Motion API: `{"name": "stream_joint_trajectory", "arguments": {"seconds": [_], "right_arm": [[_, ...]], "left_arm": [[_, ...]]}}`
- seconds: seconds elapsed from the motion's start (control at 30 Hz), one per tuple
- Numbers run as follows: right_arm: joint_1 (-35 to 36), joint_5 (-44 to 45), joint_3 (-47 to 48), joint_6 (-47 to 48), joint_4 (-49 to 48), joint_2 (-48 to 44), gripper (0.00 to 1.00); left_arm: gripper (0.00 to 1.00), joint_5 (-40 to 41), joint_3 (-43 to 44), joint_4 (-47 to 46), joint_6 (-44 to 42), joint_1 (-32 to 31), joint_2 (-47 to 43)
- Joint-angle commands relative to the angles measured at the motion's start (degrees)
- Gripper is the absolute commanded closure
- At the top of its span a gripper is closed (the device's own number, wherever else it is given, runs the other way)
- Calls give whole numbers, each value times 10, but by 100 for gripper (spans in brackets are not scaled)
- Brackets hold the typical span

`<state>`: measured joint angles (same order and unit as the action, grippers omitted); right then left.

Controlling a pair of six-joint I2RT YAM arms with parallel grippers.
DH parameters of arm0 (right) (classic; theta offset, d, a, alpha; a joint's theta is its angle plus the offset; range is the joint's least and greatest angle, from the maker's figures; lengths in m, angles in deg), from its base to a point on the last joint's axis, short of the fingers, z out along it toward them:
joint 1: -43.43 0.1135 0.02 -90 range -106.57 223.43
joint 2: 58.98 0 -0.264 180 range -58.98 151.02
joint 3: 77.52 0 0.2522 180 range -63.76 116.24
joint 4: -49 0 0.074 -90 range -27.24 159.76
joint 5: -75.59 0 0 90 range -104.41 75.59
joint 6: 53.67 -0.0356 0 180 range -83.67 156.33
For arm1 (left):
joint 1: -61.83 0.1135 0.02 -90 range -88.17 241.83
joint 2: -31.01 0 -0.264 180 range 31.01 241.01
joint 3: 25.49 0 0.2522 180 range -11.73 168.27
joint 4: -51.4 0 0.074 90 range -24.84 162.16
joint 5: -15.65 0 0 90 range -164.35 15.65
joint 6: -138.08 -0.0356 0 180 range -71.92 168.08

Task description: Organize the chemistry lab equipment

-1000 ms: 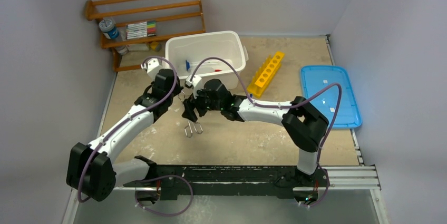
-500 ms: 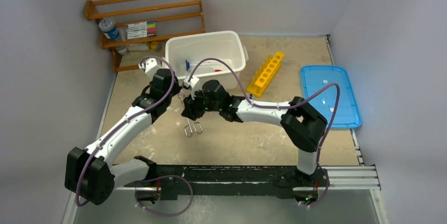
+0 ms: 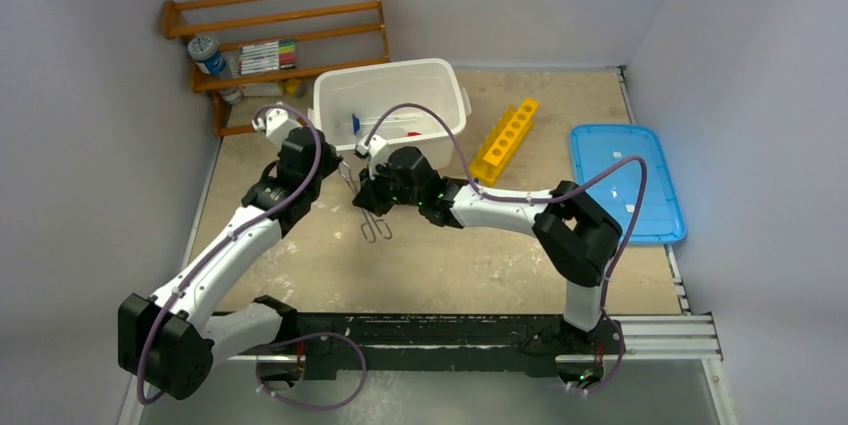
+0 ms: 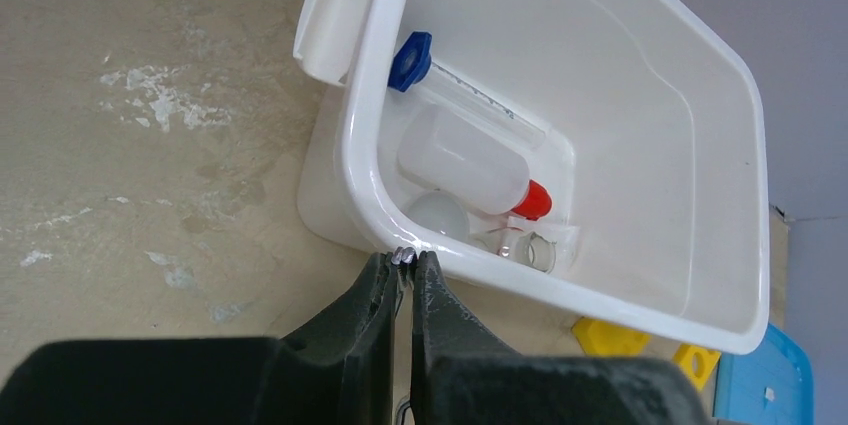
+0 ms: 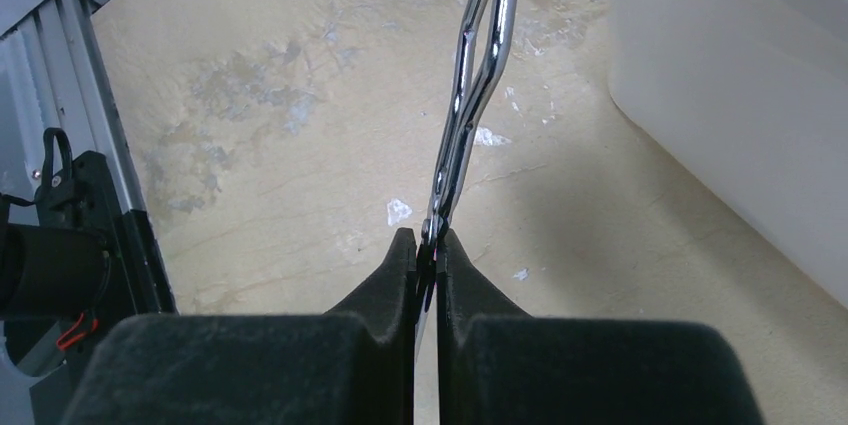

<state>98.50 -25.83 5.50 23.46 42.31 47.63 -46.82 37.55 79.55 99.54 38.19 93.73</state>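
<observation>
The white-and-black left arm (image 3: pixel 225 245) reaches forward and inward from its base at the near left. The matching right arm (image 3: pixel 500 210) rises to a bent elbow, then stretches leftward, so the two wrists come close together near the centre. The left hand (image 4: pixel 403 275) has its dark fingers pinched on a tip of the metal scissor-handled tongs (image 5: pixel 480 55). The right hand (image 5: pixel 428 250) is clamped on their shaft.
</observation>
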Motion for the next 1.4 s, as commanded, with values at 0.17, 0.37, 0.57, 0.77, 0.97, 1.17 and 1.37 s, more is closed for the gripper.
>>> {"name": "stream_joint_trajectory", "arguments": {"seconds": [0.17,0.37,0.57,0.77,0.97,1.17,1.37], "right_arm": [[16,-3,22,32,10,-61,100],[11,25,69,61,65,-88,100],[4,103,138,124,135,-76,100],[-19,172,221,183,188,-51,100],[-73,162,295,206,209,-39,100],[-115,189,364,267,218,-1,100],[-133,188,376,385,182,43,100]], "left_arm": [[57,97,30,-1,-33,3,-50],[46,149,36,9,-50,3,-91],[46,188,-3,-23,-69,3,-155],[46,209,-54,-48,-76,3,-234],[46,212,-47,-30,-82,3,-247],[46,191,-46,-36,-89,3,-235],[46,166,-18,-18,-93,3,-177]]}}
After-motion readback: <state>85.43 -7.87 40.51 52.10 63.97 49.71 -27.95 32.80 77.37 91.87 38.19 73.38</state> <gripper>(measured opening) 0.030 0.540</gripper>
